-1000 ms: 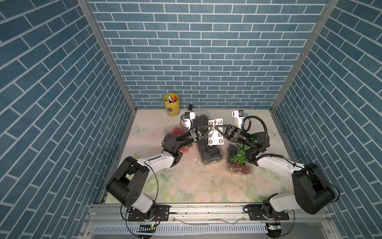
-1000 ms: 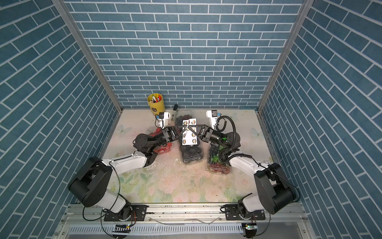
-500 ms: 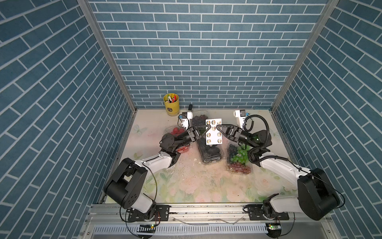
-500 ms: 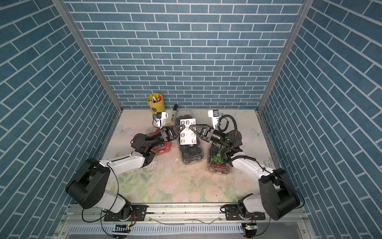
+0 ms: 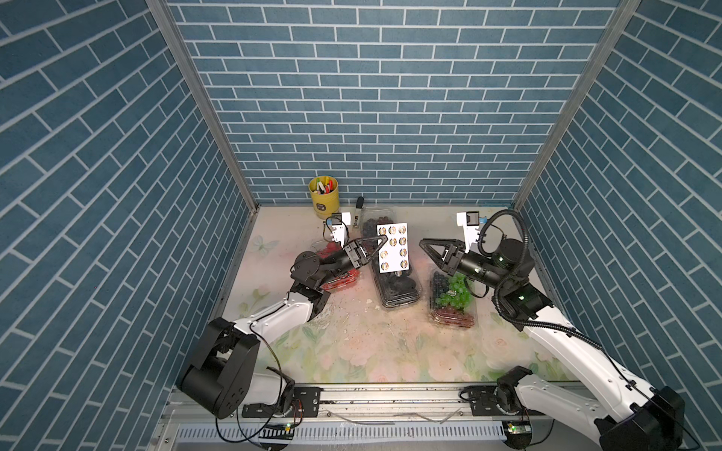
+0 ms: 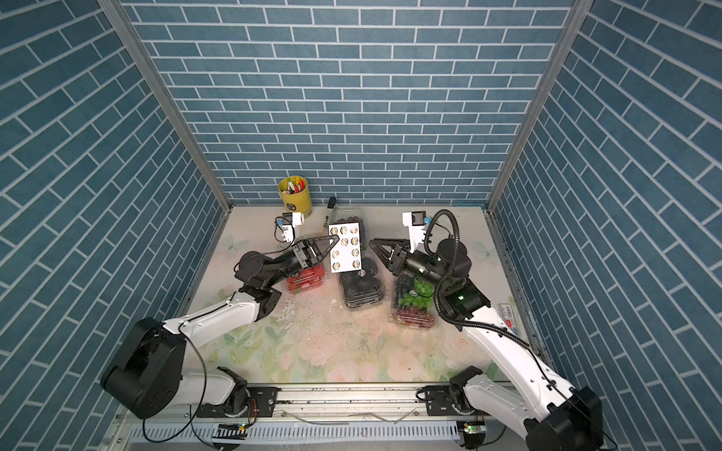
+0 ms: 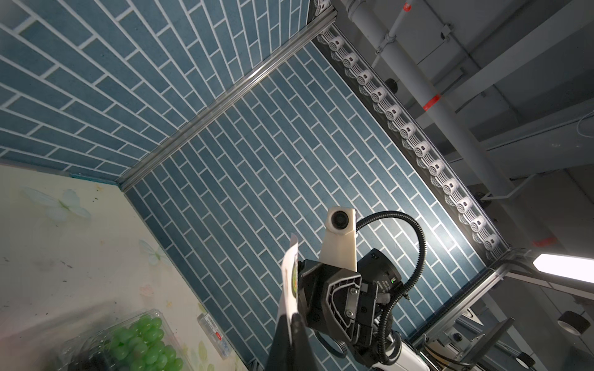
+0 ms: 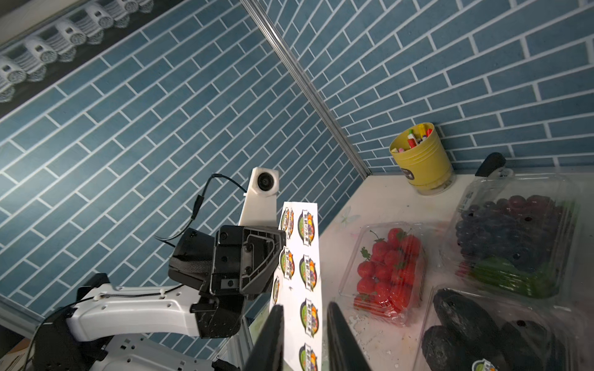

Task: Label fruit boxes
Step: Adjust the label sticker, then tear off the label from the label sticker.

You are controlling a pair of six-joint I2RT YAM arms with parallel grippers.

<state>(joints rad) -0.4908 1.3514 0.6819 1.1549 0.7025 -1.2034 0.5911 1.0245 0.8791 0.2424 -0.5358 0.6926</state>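
My left gripper (image 5: 384, 238) is shut on the edge of a white sheet of round stickers (image 5: 394, 248), held upright over the boxes; the left wrist view shows that grip edge-on (image 7: 289, 321). To the right of the sheet my right gripper (image 5: 422, 243) stands open and apart from it, above the mixed green, blue and red grapes box (image 5: 451, 302). Its fingers (image 8: 273, 324) hold nothing. The black fruit box (image 5: 400, 289) lies in the middle with a round sticker on its lid. The strawberry box (image 8: 389, 266) sits under my left arm. The dark grapes box (image 8: 514, 225) is at the back.
A yellow pen cup (image 5: 324, 197) stands at the back wall, with a black-capped marker (image 5: 357, 213) beside it. A small clear labelled strip (image 6: 508, 314) lies by the right wall. Blue brick walls close in three sides.
My right gripper, which was shut at the sheet a second ago, has opened and drawn back to the right. The left gripper still holds the sheet, shifted slightly.
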